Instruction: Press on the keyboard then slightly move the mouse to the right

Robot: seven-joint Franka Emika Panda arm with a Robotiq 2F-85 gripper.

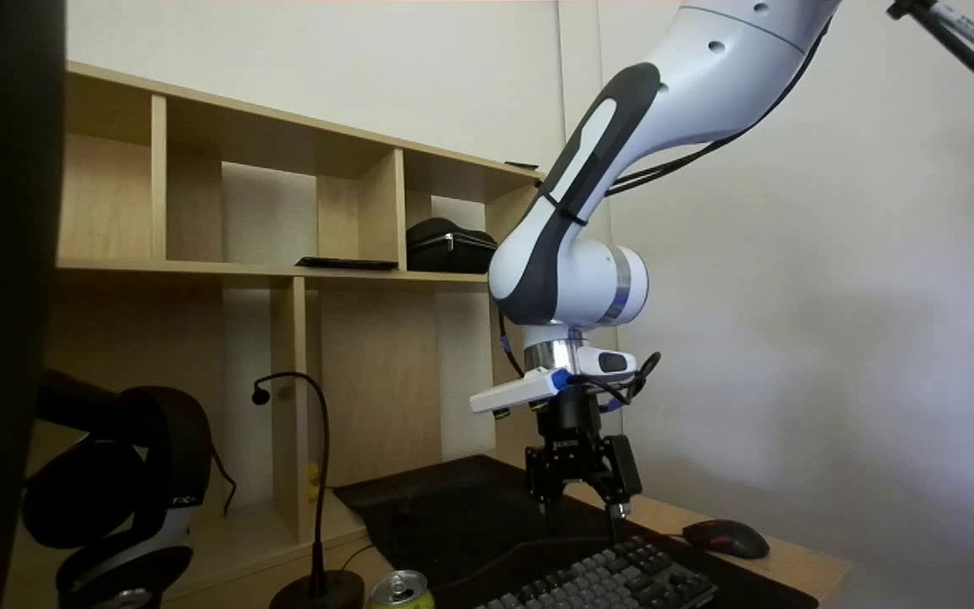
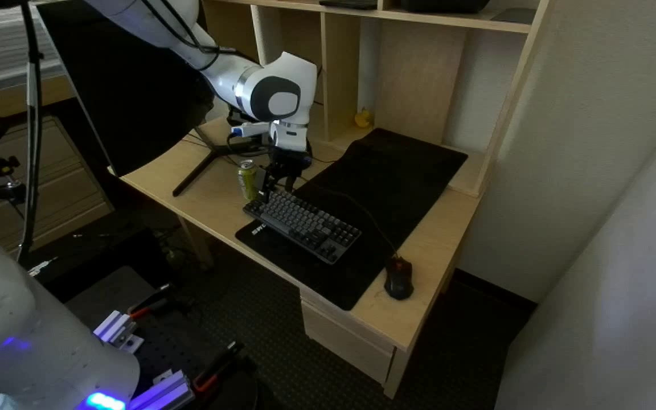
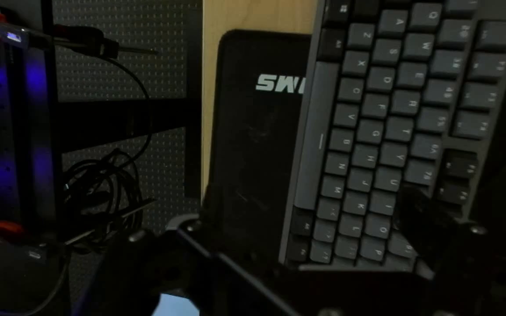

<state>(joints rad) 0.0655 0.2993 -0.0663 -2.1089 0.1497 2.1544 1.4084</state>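
Note:
The black keyboard (image 1: 605, 584) lies on the dark desk mat, showing in both exterior views (image 2: 308, 222) and, with its lettered keys, in the wrist view (image 3: 367, 145). My gripper (image 1: 582, 526) points down with its fingers apart and nothing between them. In an exterior view the gripper (image 2: 277, 192) is over the keyboard's end near the can. In the wrist view one finger of the gripper (image 3: 316, 197) covers some number-row keys; whether it touches them I cannot tell. The dark mouse (image 1: 725, 538) sits beyond the keyboard's far end, beside the mat (image 2: 399, 278); it is out of the wrist view.
The desk mat (image 2: 396, 165) spreads under the keyboard. A yellow-green can (image 2: 247, 182) stands close to the gripper. A large monitor (image 2: 128, 85) and a gooseneck stand (image 1: 318, 507) are nearby. A wooden shelf (image 1: 284, 271) rises behind. The mouse cable crosses the mat.

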